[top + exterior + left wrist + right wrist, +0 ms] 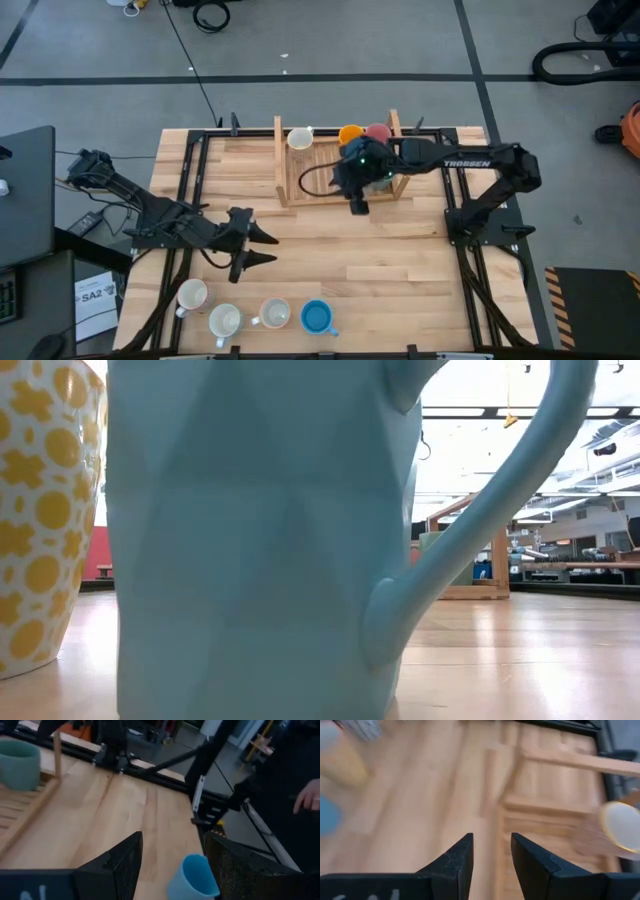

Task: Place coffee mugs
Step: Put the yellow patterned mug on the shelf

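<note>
While four mugs wait along the near edge, the blue mug [316, 318] could be knocked over if approached off-centre by the released left end effector [258, 246]; the right end effector [358, 205] is released too.

Pale blue faceted mug [260, 540] beside white mug with yellow flowers [45, 510], orange mug [350, 133], pink mug [378, 131], teal mug [19, 764], light wooden table [400, 260].

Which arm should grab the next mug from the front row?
Left, probably. The left gripper hangs open just behind the row, nearest the mug beside the blue one. The right gripper is at the wooden rack, farther off.
</note>
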`<action>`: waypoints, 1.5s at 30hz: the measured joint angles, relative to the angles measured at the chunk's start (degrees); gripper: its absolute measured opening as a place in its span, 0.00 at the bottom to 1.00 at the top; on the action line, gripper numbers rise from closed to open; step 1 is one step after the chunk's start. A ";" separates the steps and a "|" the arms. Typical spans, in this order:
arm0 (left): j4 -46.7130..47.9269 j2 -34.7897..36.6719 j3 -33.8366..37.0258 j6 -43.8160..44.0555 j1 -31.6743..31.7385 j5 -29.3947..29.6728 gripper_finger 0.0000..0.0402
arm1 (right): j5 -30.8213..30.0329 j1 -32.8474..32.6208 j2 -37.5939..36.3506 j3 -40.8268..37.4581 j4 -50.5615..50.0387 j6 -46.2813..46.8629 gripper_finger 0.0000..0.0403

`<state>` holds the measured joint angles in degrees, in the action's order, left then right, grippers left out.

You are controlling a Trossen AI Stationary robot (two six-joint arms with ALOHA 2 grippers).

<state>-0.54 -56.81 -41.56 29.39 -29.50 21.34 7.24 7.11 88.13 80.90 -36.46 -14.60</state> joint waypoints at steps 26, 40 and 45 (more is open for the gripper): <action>4.33 -20.15 -2.03 6.37 -8.76 -10.96 0.48 | 0.33 -10.53 1.76 0.00 4.71 11.51 0.34; 4.71 -25.82 -2.01 6.47 -8.59 -11.08 0.48 | 0.33 -10.52 1.76 0.00 4.71 11.55 0.34; 5.42 -25.82 -2.01 6.91 -8.57 -11.12 0.46 | 0.33 -10.51 1.76 0.00 4.74 11.53 0.34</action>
<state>4.88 -82.63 -43.57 36.30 -38.06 10.22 7.57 -3.40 89.89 80.90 -31.73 -3.07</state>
